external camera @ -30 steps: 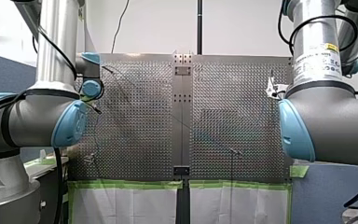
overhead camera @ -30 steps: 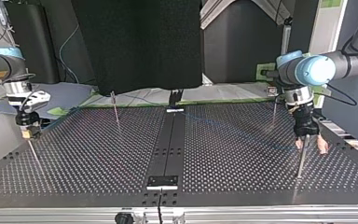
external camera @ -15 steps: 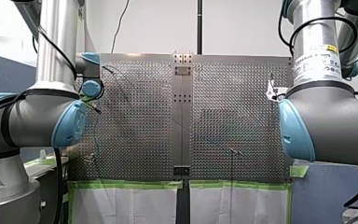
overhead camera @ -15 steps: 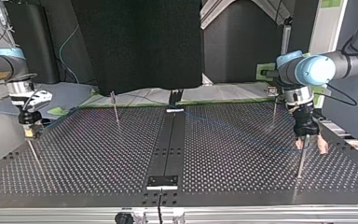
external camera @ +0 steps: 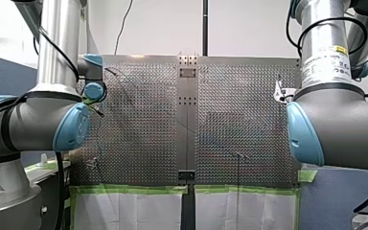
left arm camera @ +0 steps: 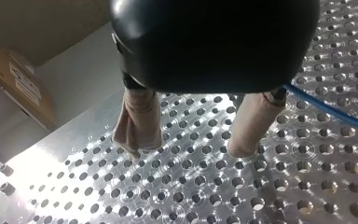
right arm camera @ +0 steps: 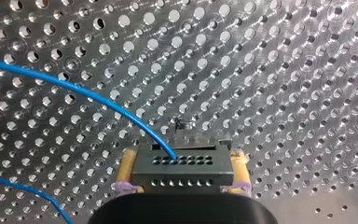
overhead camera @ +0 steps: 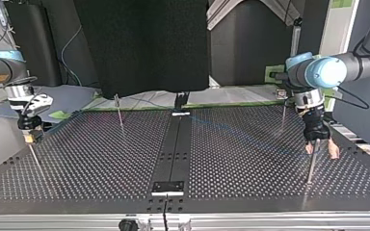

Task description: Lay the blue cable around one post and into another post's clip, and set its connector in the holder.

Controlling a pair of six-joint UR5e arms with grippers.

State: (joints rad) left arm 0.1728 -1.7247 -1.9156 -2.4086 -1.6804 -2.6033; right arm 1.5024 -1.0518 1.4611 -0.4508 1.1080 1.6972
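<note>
At the top view's nine o'clock, my right gripper (overhead camera: pixel 29 138) is hanging just above the perforated table (overhead camera: pixel 101 163). Its wrist view shows the yellow pads pinching the black connector (right arm camera: pixel 182 167) by both ends, with the blue cable (right arm camera: pixel 98 100) leaving the connector's face and curving off ahead.

We are judging that the connector is being carried while the cable is being routed. So we are wanting a level grip and enough slack that the wire is not tugging at the plug.

Toward eleven o'clock a thin post (overhead camera: pixel 119 111) is standing with the blue cable running to its top. Across the middle the cable is showing only as a faint blue line heading for three o'clock. There my left gripper (left arm camera: pixel 189 149) is hovering with its beige fingers (left arm camera: pixel 256 121) spread and holding nothing, the cable passing just beside one finger. A second post (overhead camera: pixel 311 166) is standing near it, and a light, sliding hold would be suiting the wrap there.

We are not making out any clip on the posts. Nor can we tell which dark fixture on the centre strip (overhead camera: pixel 173 149) is the holder. The front view is giving little of either gripper.
</note>
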